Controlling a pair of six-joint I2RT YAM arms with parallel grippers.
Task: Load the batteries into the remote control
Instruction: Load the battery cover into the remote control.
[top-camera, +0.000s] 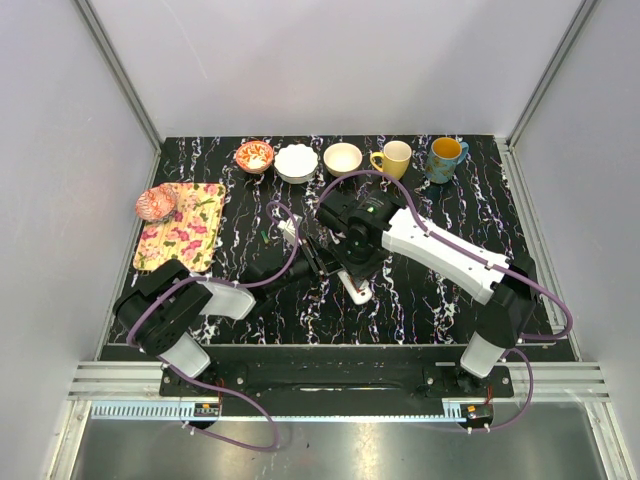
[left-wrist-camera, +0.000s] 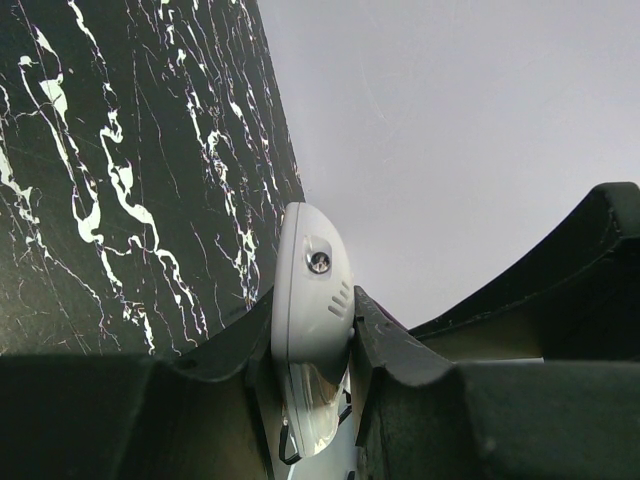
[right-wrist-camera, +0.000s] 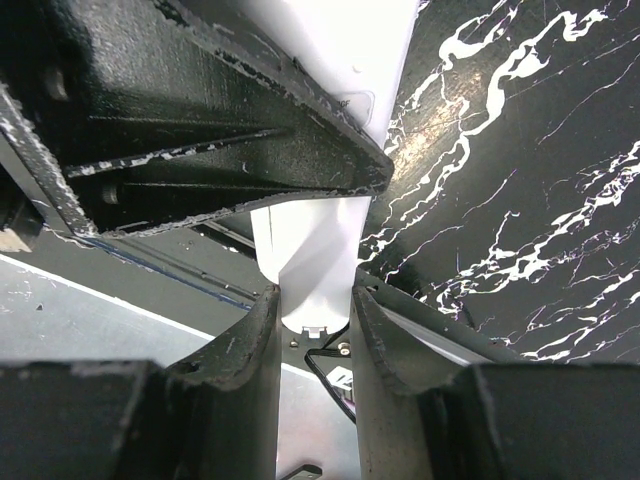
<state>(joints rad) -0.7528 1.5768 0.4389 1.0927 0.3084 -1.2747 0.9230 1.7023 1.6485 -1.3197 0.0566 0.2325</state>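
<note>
Overhead, both arms meet near the middle of the dark marble surface (top-camera: 420, 312). The left arm (top-camera: 215, 300) reaches in from the near left corner and the right arm (top-camera: 440, 250) from the near right. Only one white end of the remote control (top-camera: 357, 291) pokes out beneath them, aimed toward the near edge and slightly right. Its long axis seems to run diagonally, back-left to near-right. A white bit (top-camera: 290, 232) shows just back-left of the wrists; whether it belongs to the remote I cannot tell. Along the back edge stand an orange bowl (top-camera: 254, 155), a white bowl (top-camera: 296, 163), a cream bowl (top-camera: 343, 158), a yellow mug (top-camera: 393, 159) and a blue mug (top-camera: 445, 158). A floral cloth (top-camera: 185, 228) lies by the left edge, with a pink ball (top-camera: 155, 203) at its back corner. Bare marble runs from the arms to the right edge and in a strip along the near edge.

From the left wrist, the left jaws are clamped on the remote control (left-wrist-camera: 305, 250), which is held on edge. Its rounded tip, with a small recessed screw (left-wrist-camera: 318, 262), points straight away from the camera. Marble lies to the left and a pale wall behind.

From the right wrist, the right jaws grip the squared end of the remote control (right-wrist-camera: 308, 255), whose small latch (right-wrist-camera: 315, 328) faces the camera. The body runs up the frame behind the left arm's dark finger (right-wrist-camera: 200, 120). Marble fills the right side and a grey rail (right-wrist-camera: 60, 310) the lower left.
</note>
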